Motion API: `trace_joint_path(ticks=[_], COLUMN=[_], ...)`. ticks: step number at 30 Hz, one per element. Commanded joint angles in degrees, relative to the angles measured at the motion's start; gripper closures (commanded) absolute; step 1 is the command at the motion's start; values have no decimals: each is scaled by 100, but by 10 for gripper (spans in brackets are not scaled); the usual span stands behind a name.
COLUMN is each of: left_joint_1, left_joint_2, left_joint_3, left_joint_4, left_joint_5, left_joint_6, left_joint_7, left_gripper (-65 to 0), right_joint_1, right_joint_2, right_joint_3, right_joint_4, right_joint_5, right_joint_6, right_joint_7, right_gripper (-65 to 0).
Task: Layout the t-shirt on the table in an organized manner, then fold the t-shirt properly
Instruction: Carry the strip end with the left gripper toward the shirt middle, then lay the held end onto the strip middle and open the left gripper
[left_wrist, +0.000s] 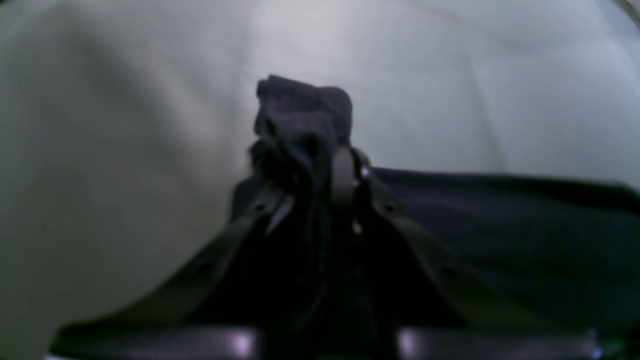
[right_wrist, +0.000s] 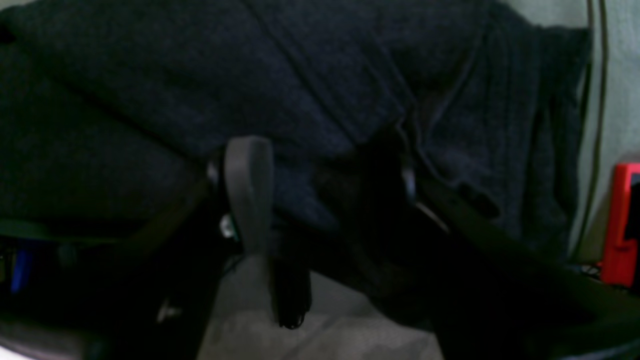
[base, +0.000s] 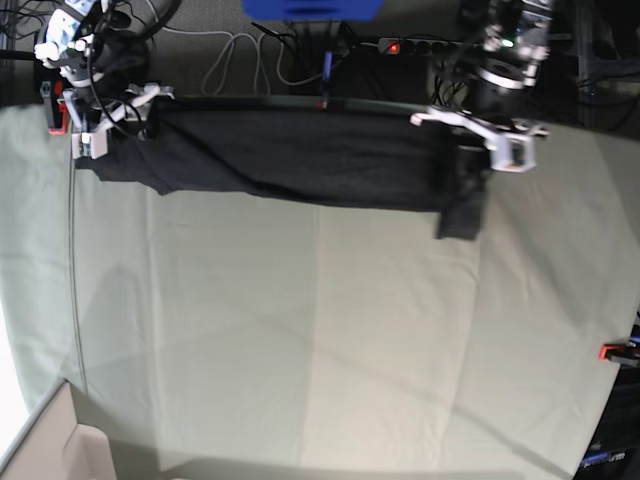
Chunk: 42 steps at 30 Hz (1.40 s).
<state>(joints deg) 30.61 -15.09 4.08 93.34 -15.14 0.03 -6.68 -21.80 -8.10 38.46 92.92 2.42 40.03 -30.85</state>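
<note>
The dark charcoal t-shirt (base: 300, 155) hangs stretched in a long band along the far edge of the table (base: 300, 330). In the base view my left gripper (base: 472, 160) holds its right end, and a short tail of fabric droops below it. In the left wrist view this gripper (left_wrist: 320, 165) is shut on a bunched wad of the t-shirt (left_wrist: 302, 115) above the table (left_wrist: 450, 75). My right gripper (base: 108, 135) is part open over the left end. In the right wrist view its fingers (right_wrist: 247, 190) have dark t-shirt fabric (right_wrist: 300, 90) between them. The coloured mark is hidden.
Red clamps sit at the table's far left edge (base: 57, 118), also in the right wrist view (right_wrist: 622, 225), and at the right edge (base: 612, 351). Cables and a power strip (base: 400, 45) lie behind the table. A pale box (base: 40, 445) stands off the near left corner.
</note>
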Motion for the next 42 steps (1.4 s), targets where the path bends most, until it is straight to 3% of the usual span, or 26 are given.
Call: trace_joint_path(ticks=[1, 6, 15, 20, 31, 37, 42], left_joint_1=[38, -15, -103, -261, -437, -648, -903], left_joint_2=[-7, 230, 1188, 1259, 1285, 1311, 1320], left_joint_3=[107, 713, 880, 1417, 1715, 2225, 2445], left_joint_4=[103, 86, 15, -37, -626, -644, -749], left_joint_5=[208, 1237, 2529, 3056, 3355, 3355, 3338], left_joint_6=[10, 19, -25, 10, 19, 19, 27], left_joint_7=[-172, -181, -181, -172, -172, -154, 496], left_gripper=[0, 0, 0, 0, -1, -1, -1], right_joint_1=[-4, -4, -22, -22, -40, -40, -48], right_joint_2=[41, 41, 41, 41, 41, 41, 41], right_joint_3=[18, 18, 18, 18, 18, 18, 18], right_joint_4=[75, 75, 75, 75, 75, 83, 92], right_joint_5=[79, 79, 79, 79, 79, 79, 79], right_joint_6=[-3, -3, -3, -3, -3, -3, -3], right_joint_7=[83, 74, 74, 74, 74, 74, 74], right_gripper=[-315, -315, -314, -314, -314, -314, -314])
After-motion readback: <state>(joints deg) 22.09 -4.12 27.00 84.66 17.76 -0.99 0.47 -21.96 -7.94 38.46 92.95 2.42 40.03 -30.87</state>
